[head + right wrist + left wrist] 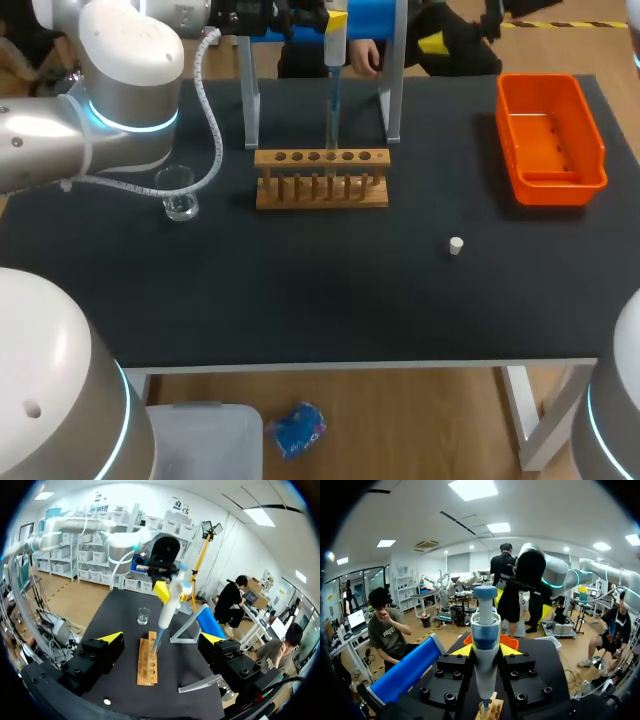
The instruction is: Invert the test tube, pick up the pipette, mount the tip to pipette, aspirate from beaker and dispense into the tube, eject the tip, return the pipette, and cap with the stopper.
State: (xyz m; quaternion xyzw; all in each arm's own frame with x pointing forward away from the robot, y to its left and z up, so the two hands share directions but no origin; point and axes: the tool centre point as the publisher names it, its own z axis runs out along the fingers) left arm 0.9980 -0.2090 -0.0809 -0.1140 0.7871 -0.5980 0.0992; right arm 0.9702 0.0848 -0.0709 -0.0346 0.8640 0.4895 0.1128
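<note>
To the left of the rack (320, 190) stands the glass beaker (179, 194), well apart from it. Above the rack's middle, the left gripper (485, 650) is clamped on the pipette (334, 75), one finger on each side of its body. The pipette stands upright with its thin end down in the clear test tube in the rack. This is either seating the tip or emptying into the tube, and I cannot tell which. Either way, it should go straight down with steady thumb pressure and no sideways push on the rack. The pipette has a white barrel, a blue collar and knob, and a slim bluish point. To the right of the rack and nearer lies the small white stopper (456, 245). Farther right is an orange bin (597, 150). Off the rack's right end, the right gripper (162, 640) hangs with fingers apart, holding nothing.
</note>
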